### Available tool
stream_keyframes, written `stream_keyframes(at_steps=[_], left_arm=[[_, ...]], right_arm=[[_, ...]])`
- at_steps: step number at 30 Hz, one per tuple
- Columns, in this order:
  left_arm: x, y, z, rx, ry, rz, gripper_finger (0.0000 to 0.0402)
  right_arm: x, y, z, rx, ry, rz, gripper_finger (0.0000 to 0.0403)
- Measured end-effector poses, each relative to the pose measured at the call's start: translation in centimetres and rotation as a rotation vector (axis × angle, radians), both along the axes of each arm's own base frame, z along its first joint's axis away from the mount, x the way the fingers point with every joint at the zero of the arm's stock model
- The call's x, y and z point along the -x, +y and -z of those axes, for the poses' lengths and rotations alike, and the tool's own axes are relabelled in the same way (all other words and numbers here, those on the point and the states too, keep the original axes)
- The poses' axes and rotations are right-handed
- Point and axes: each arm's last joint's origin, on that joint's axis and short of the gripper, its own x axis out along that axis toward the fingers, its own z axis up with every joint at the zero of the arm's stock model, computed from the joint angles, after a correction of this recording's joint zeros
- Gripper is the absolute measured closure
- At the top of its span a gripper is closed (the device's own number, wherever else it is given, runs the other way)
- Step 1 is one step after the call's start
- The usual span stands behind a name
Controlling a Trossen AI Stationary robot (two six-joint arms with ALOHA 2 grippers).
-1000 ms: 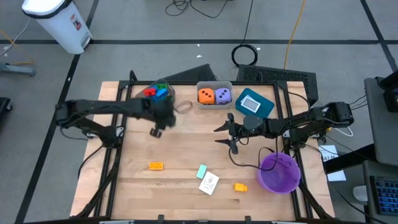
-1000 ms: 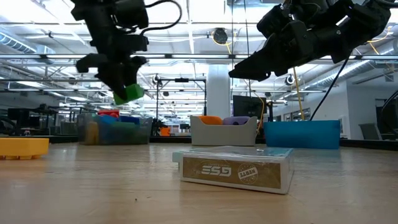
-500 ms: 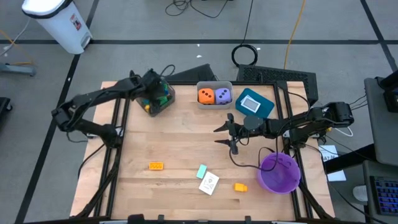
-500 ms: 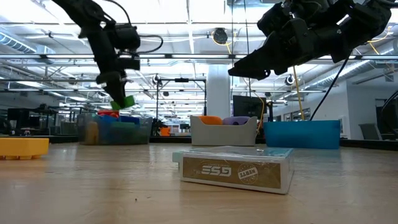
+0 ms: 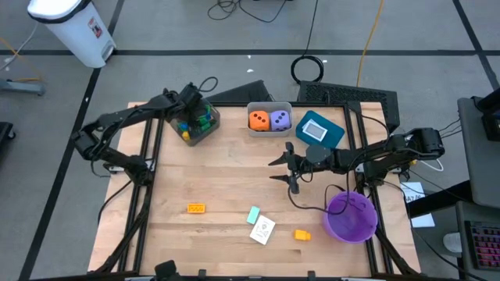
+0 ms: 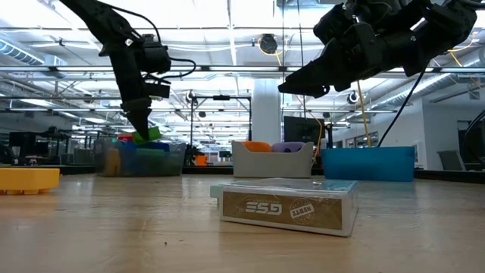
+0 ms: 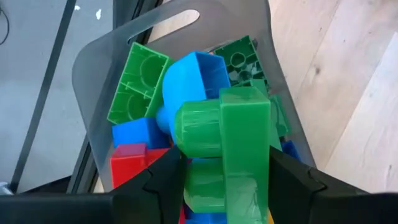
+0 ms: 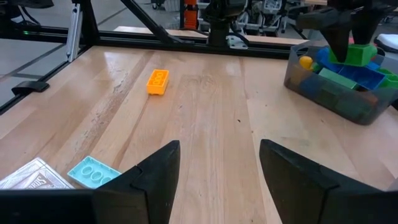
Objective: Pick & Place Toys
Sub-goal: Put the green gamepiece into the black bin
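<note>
My left gripper (image 5: pixel 191 111) hangs over the clear grey bin (image 5: pixel 208 134) at the table's far left, shut on a green block (image 7: pixel 224 143). The bin holds several red, blue, green and yellow blocks. In the low view the green block (image 6: pixel 148 135) sits just at the top of the pile. My right gripper (image 5: pixel 286 167) hovers open over the middle of the table with nothing between its fingers. An orange block (image 5: pixel 195 208), a teal block (image 5: pixel 253 214), a pack of cards (image 5: pixel 263 229) and an orange piece (image 5: pixel 301 233) lie near the front edge. My left gripper pinches the green block between its two fingers on two opposite side faces (image 7: pixel 261 155). The fingers come from above, slanting down into the bin. The block sits tilted just over the blue block (image 7: pixel 199 74) in the pile; whether it touches the pile, I cannot tell.
A grey bin (image 5: pixel 269 107) with an orange and a purple dotted die stands at the far middle, a teal bin (image 5: pixel 332 134) right of it. A purple round bowl (image 5: pixel 350 218) stands at the near right. Bare wood lies between the bins and the front toys.
My left gripper has carried the green block from over the table's left middle toward the far edge, to above the far-left bin. It has rolled at the wrist and sunk a little. The block is still between its fingers.
</note>
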Motion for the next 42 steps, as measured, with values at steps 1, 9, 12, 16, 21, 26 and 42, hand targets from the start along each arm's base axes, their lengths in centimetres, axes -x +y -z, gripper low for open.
stream_keyframes(at_steps=[1,9,12,16,21,26,42], left_arm=[[0.0,0.0,0.0,0.0,0.001,0.002,0.0218],[0.1,0.0,0.0,-0.008,0.01,-0.072,0.0213],[0.2,-0.1,0.1,-0.01,0.028,-0.126,0.0195],[0.1,-0.5,0.2,-0.01,0.058,-0.148,0.0157],[-0.7,-1.5,0.2,-0.004,0.054,-0.119,0.0119],[-1.8,-2.8,0.2,0.029,0.003,-0.165,0.0107],[-3.8,-5.5,0.2,0.08,-0.071,-0.177,0.0105]], right_arm=[[0.0,0.0,0.0,0.0,0.003,0.0,0.019],[0.0,0.0,0.0,0.0,0.004,0.0,0.019],[0.0,0.0,0.0,0.0,0.004,0.0,0.019],[0.0,0.0,0.0,0.0,0.004,0.0,0.019],[0.0,0.0,0.0,0.0,0.004,0.0,0.019],[0.0,0.0,0.0,-0.018,0.005,0.004,0.019],[0.0,0.0,0.0,-0.022,0.005,0.005,0.019]])
